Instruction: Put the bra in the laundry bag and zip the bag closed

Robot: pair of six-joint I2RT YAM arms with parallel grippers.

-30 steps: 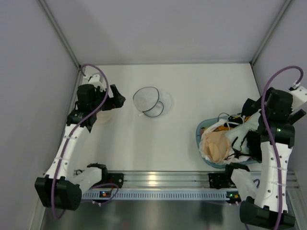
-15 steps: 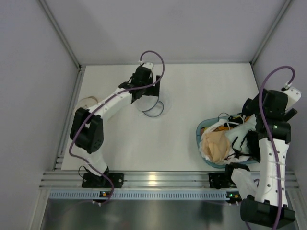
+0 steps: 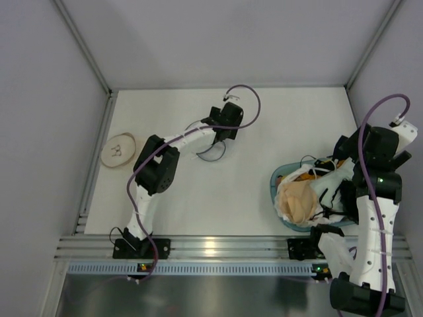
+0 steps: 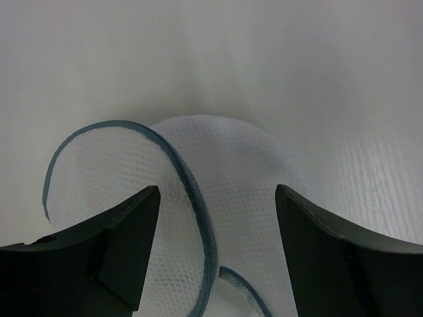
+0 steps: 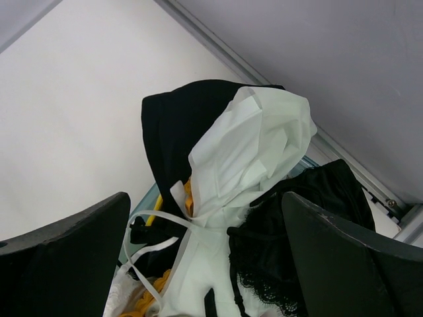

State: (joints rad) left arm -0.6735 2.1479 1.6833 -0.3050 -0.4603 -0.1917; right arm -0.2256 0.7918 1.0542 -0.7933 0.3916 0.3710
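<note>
Our left fingers (image 4: 99,264) stand spread, the rim (image 4: 193,208) of the bag (image 4: 244,178) between them; we should pinch the wire squarely, not loose mesh. Our right fingers (image 5: 59,257) hang spread above the clothes (image 5: 254,142).

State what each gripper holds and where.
Nothing. The left gripper is open over the laundry bag; the right gripper is open above the basket.

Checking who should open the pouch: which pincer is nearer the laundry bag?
Left. The left pincer is right over the laundry bag, jaws open astride its rim; the right pincer is far off, above the blue basket of garments.
</note>
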